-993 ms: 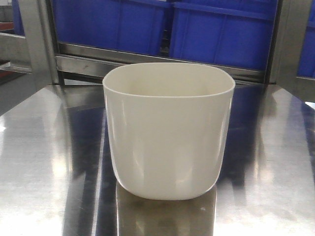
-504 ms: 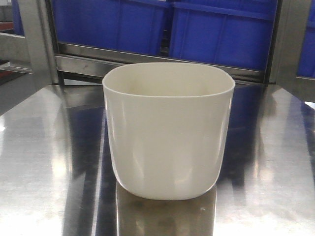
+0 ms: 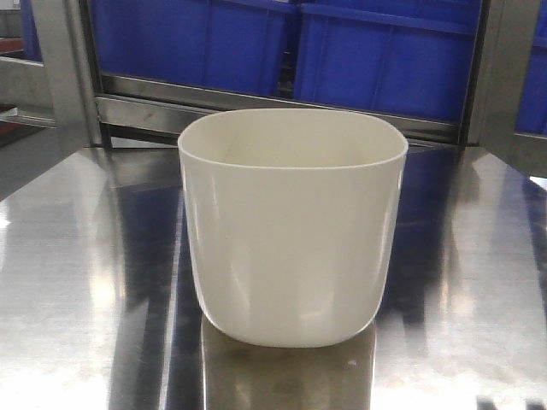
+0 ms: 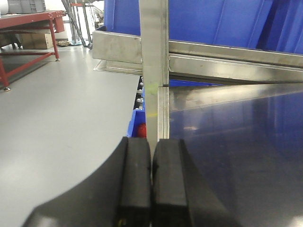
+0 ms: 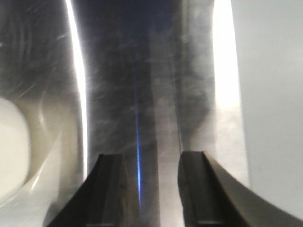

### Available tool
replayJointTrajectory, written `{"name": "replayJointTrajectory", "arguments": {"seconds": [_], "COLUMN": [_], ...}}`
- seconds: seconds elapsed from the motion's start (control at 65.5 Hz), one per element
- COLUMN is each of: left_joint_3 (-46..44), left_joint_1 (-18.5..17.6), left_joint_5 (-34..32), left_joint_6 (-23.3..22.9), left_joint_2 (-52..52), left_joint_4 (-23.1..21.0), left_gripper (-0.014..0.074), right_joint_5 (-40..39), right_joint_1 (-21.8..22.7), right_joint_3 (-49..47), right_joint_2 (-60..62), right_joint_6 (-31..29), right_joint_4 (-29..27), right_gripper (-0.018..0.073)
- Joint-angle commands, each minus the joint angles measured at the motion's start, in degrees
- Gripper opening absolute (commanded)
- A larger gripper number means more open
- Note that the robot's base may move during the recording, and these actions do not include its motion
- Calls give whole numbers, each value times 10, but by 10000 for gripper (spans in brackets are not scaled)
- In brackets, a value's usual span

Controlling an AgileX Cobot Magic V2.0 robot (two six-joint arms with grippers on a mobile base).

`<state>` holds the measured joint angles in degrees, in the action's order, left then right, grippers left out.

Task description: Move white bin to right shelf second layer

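The white bin (image 3: 292,226) stands upright in the middle of the shiny steel tabletop (image 3: 77,282), open mouth up, its glossy cream walls mirrored in the metal beneath it. Nothing is touching it. Behind it a steel rack rail (image 3: 154,107) runs across, and above the rail sit two big blue crates (image 3: 385,60) side by side, with a steel upright (image 3: 64,68) at the left (the crates fill nearly the whole background).

From the left wrist, the left gripper (image 4: 151,184) has its two black fingers pressed flat against each other with nothing between them. It hangs at the table's left edge, in line with a steel post (image 4: 154,47). Past the edge lies grey floor (image 4: 61,109), and a red workbench (image 4: 28,21) stands far off.

From the right wrist, the right gripper (image 5: 151,189) is parted, a clear gap between its fingers and only streaked tabletop showing through. The bin's pale curve (image 5: 12,146) sits off to the left of it, apart from the fingers.
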<state>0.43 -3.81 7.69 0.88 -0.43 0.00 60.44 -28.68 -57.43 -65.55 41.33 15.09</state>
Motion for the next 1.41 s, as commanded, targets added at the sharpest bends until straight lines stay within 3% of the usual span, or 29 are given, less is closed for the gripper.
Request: {"name": "replayJointTrajectory", "arguments": {"seconds": [0.0, 0.168, 0.473, 0.642, 1.39], "left_joint_3": [21, 21, 21, 21, 21], "left_joint_1": [-1, -1, -1, -1, -1], "left_joint_5": [-49, -49, -49, -49, -49], "left_joint_6": [-2, -2, -2, -2, -2], "left_joint_2": [-9, -9, -9, -9, -9], "left_joint_4": [0, 0, 0, 0, 0], "left_gripper": [85, 85, 85, 85, 85], "right_joint_5": [27, 60, 64, 52, 24], "right_joint_1": [-28, -79, -133, -139, -147], "right_joint_3": [-58, -126, -197, -203, -204], "right_joint_2": [-27, -87, -154, -171, -231], "right_joint_6": [19, 19, 40, 63, 63], "right_joint_4": [19, 18, -6, -10, -16], "right_gripper": [372, 372, 372, 372, 372]}}
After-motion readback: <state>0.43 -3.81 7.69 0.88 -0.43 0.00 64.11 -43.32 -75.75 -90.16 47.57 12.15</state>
